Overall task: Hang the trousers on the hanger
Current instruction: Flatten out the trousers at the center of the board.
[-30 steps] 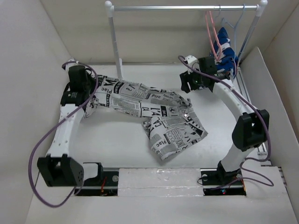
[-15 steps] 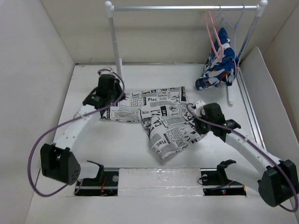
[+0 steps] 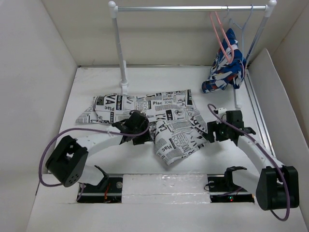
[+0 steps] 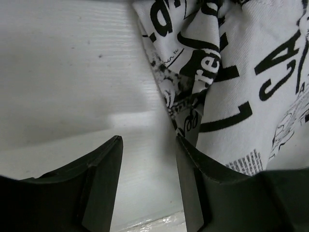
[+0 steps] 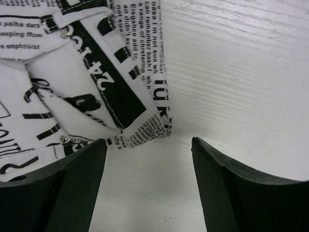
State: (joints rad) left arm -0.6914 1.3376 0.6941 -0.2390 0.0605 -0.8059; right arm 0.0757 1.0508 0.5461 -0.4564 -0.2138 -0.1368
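The trousers (image 3: pixel 164 121), white with black newsprint, lie crumpled flat on the white table. The pink hanger (image 3: pixel 221 36) hangs by its hook from the rail at the back right, far from both arms. My left gripper (image 3: pixel 141 137) is low at the trousers' near edge; in the left wrist view it (image 4: pixel 148 188) is open with bare table between the fingers and the fabric (image 4: pixel 236 72) just right of them. My right gripper (image 3: pixel 210 133) sits at the trousers' right edge; in the right wrist view it (image 5: pixel 148 188) is open and empty, with the hem (image 5: pixel 140 130) just beyond the fingertips.
A metal rail (image 3: pixel 188 7) on two white posts spans the back. A pale blue hanger (image 3: pixel 243 26) and a blue, white and red garment (image 3: pixel 226 67) hang beside the pink hanger. White walls enclose the table; a shiny taped strip (image 3: pixel 169 181) runs along the near edge.
The left arm swung from the trousers' far left end down to their near middle edge. The right arm came from over the back of the table down to the right edge. The trousers now lie spread wider leftward.
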